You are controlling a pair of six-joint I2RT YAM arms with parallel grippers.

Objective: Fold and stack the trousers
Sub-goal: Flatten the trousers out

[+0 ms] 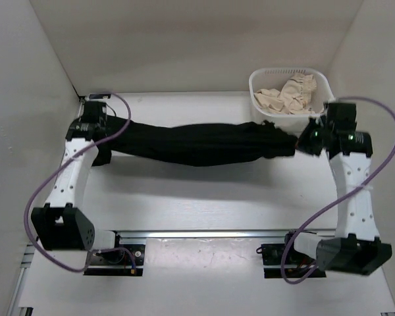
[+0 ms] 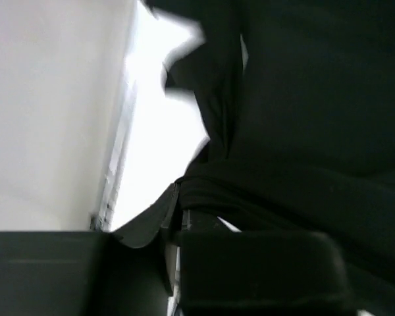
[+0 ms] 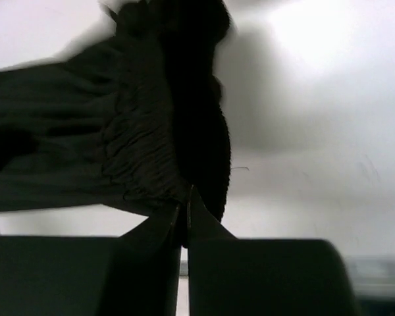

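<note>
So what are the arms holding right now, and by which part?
The trousers, stretched between both: right gripper pinches the gathered end, left gripper the opposite end.

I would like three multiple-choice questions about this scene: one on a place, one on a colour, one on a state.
1. Where does the white basket stand?
A) far right
B) near left
C) between the arm bases
2. What colour are the garments in it?
A) black
B) beige
C) blue
3. How is the right gripper?
A) open, empty
B) shut on the trousers
C) shut on the basket
Answers: 1 A, it sits far right in the top view; 2 B, they look beige; 3 B, it pinches the black fabric.
</note>
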